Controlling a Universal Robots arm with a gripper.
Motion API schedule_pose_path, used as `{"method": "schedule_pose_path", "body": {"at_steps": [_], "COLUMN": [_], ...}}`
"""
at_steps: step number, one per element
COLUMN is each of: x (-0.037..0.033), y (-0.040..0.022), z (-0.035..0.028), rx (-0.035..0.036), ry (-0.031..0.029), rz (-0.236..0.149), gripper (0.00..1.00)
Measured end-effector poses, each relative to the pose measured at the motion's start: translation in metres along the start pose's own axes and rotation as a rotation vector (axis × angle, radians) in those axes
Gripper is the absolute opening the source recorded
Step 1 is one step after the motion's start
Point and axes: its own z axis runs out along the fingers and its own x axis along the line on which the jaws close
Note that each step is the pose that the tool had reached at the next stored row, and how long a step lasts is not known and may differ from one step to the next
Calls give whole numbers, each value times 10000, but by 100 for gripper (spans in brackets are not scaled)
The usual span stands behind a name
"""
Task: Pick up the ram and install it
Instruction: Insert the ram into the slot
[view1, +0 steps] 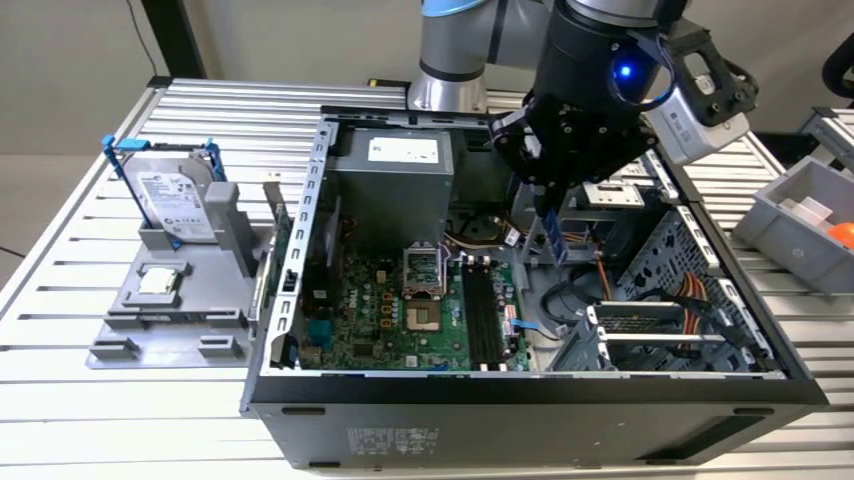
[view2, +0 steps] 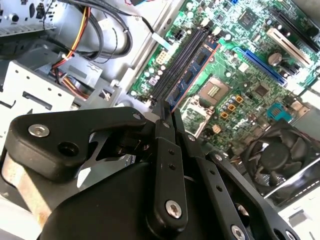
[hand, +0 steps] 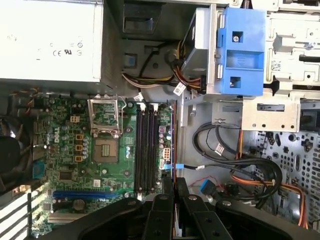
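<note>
The black 2-fingered gripper (view2: 169, 116) is clamped edge-on around the ram, a long, thin, flat blue circuit-board stick (view2: 192, 75), held above the open black computer case (view1: 534, 400) near the black memory slots (hand: 146, 147) of the green motherboard (hand: 95, 165). Judged light, stiff and fragile; best held by its bare edges at mid-length, avoiding the chips and contacts.

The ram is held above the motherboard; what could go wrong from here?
1. The ram, clamped in the end effector, may miss the narrow black memory slots and jam.
2. It hangs edge-on, so a slight tilt could seat one end only.
3. Loose cables beside the slots could snag the end effector.
</note>
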Motion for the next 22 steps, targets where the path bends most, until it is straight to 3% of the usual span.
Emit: {"method": "schedule_pose_path", "body": {"at_steps": [7, 17, 22], "x": [0, 3, 4], "y": [1, -1, -1], "z": [6, 80, 82], "rx": [3, 4, 5], "ry": [-2, -2, 30], "rz": [98, 99, 100], "gripper": [0, 0, 0]}}
